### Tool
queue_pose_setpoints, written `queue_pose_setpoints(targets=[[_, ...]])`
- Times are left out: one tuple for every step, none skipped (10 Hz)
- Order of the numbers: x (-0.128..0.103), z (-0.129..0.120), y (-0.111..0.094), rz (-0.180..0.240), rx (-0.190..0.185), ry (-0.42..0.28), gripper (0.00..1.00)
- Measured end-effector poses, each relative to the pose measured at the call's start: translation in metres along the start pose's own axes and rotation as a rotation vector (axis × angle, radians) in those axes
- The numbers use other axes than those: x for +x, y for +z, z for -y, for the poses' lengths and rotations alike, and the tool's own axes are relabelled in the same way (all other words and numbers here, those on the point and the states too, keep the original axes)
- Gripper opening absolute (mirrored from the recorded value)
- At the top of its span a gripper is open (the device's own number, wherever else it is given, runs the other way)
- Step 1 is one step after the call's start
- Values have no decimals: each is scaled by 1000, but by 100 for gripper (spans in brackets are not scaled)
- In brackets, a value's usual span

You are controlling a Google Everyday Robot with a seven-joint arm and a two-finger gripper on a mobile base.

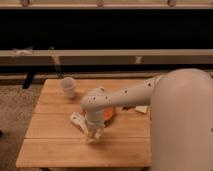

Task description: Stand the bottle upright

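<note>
The bottle [77, 120] is small, slim and whitish. It lies on its side on the wooden table [55, 145], left of the orange bowl [109, 114]. My gripper [94, 133] points down at the table just right of the bottle's near end, close to it. I cannot tell whether it touches the bottle. My arm's wrist [96, 102] hides part of the bowl.
A short white cup [68, 87] stands upright at the table's back left. A small pale object [141, 109] lies right of the bowl, by my arm. My large white arm housing [182, 125] covers the table's right side. A dark bench runs behind the table.
</note>
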Motion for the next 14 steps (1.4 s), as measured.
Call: queue_pose_setpoints(targets=[[-1,-5,3,-7,10,-26,65],[0,-6,5,-12,25,-37,65],[1,-8,11,-23,46,-46,65],[2,-9,14,-30,57,-46,65],[4,-7,18,-37,67,-40,65],[6,-4,21,-44,79,-29,65],[8,-2,23,-52,90,-20,65],[9,-1,24,-56,98,-13,64],[9,0,27,-62,118,4,48],[9,-1,28,-61,124,9,36],[9,0,28,-59,128,14,26],[7,0,26,-53,130,16,16],[4,-2,21,-43,129,15,6],[-1,-6,14,-33,123,10,1]])
